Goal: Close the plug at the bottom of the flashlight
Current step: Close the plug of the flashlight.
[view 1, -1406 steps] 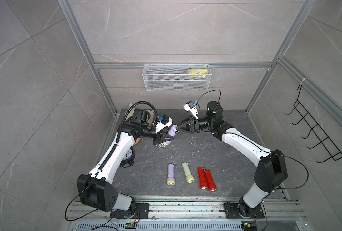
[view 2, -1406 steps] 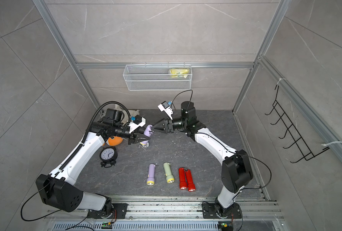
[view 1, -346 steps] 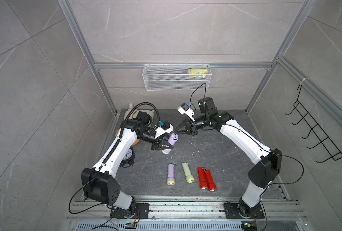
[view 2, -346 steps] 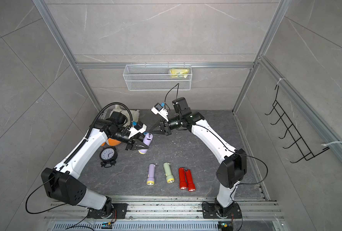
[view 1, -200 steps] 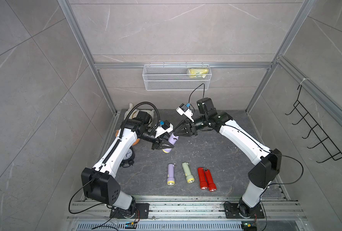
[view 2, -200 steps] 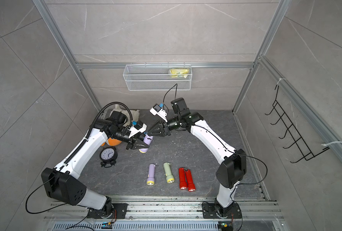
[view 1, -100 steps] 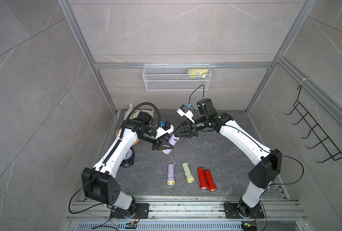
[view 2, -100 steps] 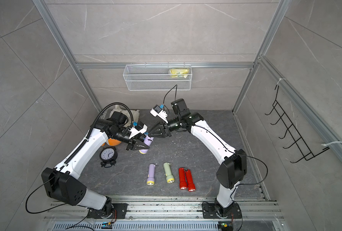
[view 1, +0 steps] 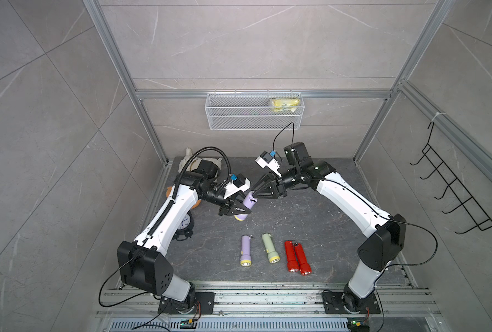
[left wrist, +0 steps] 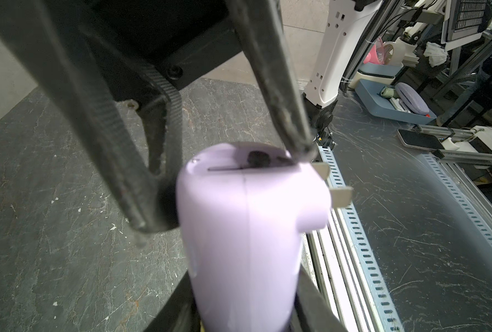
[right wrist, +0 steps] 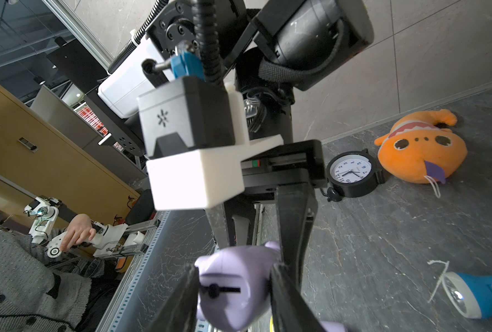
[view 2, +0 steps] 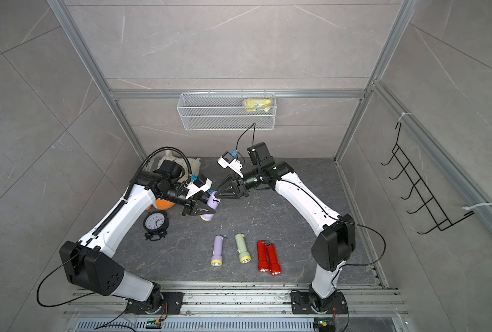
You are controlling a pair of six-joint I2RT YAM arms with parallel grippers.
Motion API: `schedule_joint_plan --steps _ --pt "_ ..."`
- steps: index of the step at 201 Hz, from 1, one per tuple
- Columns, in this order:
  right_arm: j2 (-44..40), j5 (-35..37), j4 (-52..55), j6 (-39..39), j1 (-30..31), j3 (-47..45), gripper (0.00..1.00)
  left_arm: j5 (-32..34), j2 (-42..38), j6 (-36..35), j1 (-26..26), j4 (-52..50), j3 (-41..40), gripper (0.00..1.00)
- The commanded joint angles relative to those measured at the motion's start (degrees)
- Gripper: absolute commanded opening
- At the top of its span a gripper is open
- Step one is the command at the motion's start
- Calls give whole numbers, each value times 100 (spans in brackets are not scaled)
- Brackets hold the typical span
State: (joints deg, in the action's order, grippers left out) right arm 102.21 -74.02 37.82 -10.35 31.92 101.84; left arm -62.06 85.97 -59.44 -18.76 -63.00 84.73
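With the left gripper [view 1: 243, 208] clamped on the flashlight [view 1: 247, 201], held above the table [view 1: 296, 218], and the right gripper [view 1: 254, 196] with jaws apart astride its base, an off-centre push on the protruding plug [left wrist: 341, 197] may twist it loose.

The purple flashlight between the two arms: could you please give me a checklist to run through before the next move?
1. Grip of the left hand on the purple flashlight: ok, shut on its body.
2. The prongs folded in: not ok, both stick out from the side near the rear end.
3. Placement of the right hand: ok, open, with a finger on each side of the rear end.
4. One finger pressing the prongs: cannot tell; its tip sits right beside them.
5. The other flashlights clear of both arms: ok, four lying in a row nearer the front rail and a blue one on the table beneath the grippers.
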Motion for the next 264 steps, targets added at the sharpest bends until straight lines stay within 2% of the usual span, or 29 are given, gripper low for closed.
schedule_joint_plan --steps 1,73,118,175,185,198,208,264 --pt "-193 -377 363 -117 50 -110 43 -244 -125 35 54 182 182 0" --pt "-51 -430 308 -90 51 -82 31 -236 -191 48 57 204 146 0" --pt "42 -413 289 -88 42 -51 17 -219 -213 70 57 247 101 0" --pt "67 -407 174 -10 7 -50 6 -197 -239 82 57 282 61 0" --pt "64 -392 147 28 -9 -59 7 -192 -245 86 57 283 58 0" --pt "58 -378 98 102 -49 -64 23 -188 -240 82 57 286 59 0" --pt "45 -379 66 150 -107 -57 29 -192 -239 82 57 283 59 0" --pt "-140 -561 -341 503 -158 -201 36 -183 -230 105 57 280 59 0"
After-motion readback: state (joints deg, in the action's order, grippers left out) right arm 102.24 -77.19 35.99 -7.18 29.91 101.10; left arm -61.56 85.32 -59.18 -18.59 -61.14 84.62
